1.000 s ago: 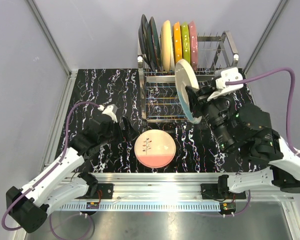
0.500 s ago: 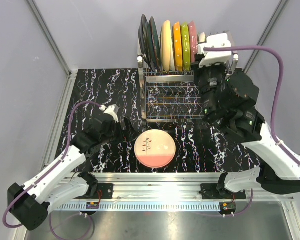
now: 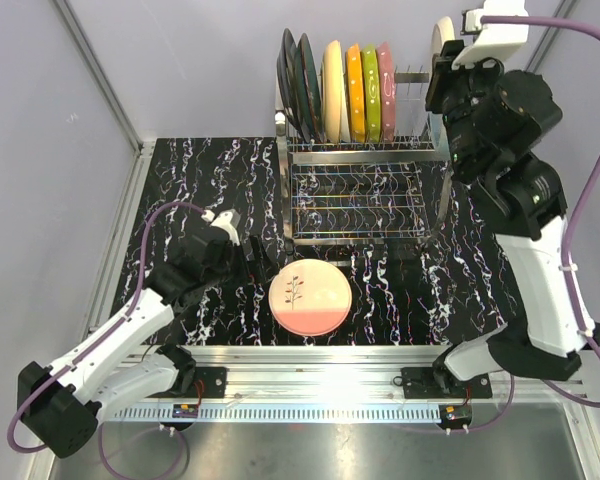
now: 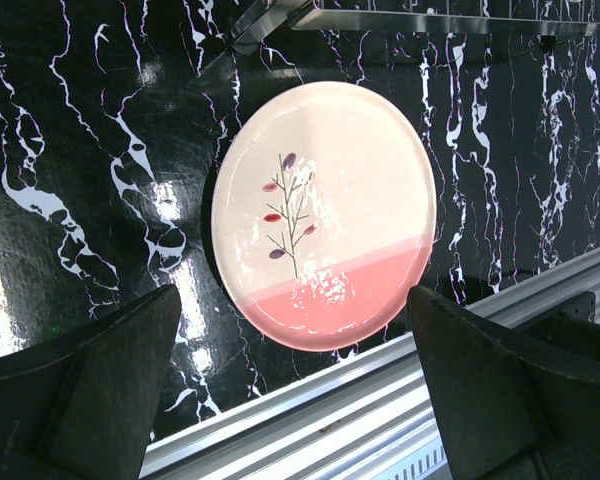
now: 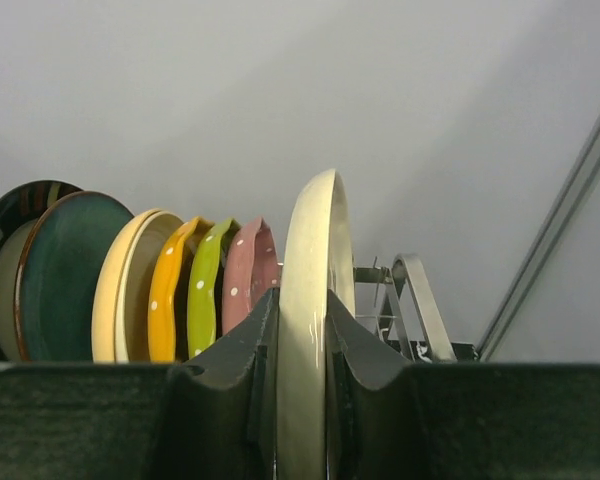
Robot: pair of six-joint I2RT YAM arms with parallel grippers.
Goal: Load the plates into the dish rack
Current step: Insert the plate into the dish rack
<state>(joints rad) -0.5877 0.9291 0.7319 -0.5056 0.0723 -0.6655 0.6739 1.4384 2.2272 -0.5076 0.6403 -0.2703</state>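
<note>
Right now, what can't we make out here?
- cream plate in right pincer: right wrist view shows it edge-on, face unseen; overhead, the arm hides most of it.
- rack slot below it: hidden by pincer and arm.
- leftmost dark plate: cut off by the left edge, right wrist view.

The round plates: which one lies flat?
The cream-and-pink round plate with a sprig; only it lies flat on the black marbled table, the others are on edge.
</note>
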